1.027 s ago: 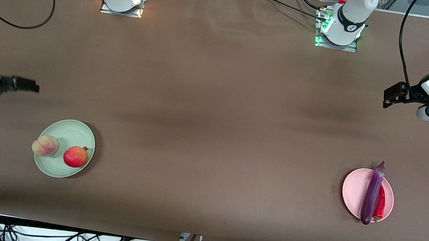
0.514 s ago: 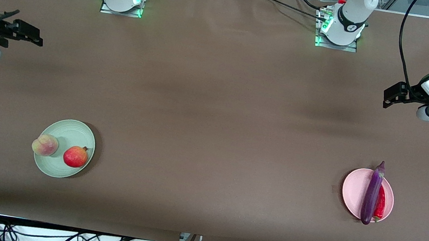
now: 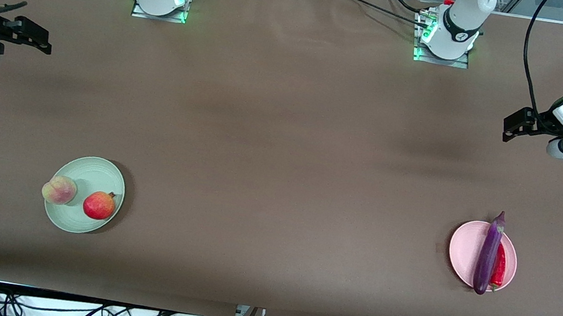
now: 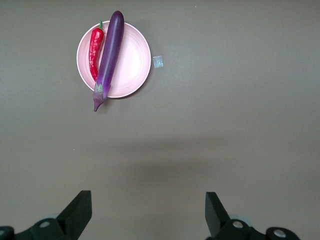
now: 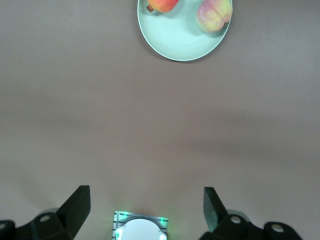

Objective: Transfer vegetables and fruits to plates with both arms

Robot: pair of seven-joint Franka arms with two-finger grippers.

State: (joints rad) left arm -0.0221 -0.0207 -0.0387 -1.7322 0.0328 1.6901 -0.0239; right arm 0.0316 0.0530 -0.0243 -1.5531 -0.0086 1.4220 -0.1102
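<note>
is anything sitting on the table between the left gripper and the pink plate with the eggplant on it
Nothing visible does. The left gripper hangs open over bare table, and only brown cloth lies between it and the pink plate holding the eggplant. A tiny scrap lies beside the plate.

Mint plate [image 5: 176, 44] holding pomegranate [image 5: 161, 4] and peach [image 5: 214, 13], right claw [image 5: 146, 210] spread wide

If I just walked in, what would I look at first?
Probably the shiny purple eggplant lying across the pink plate with the red chili pepper beside it, toward the left arm's end of the table. Next, the mint green plate toward the right arm's end, holding the red pomegranate and the peach. The left tool and right tool hang open and empty over bare table.
</note>
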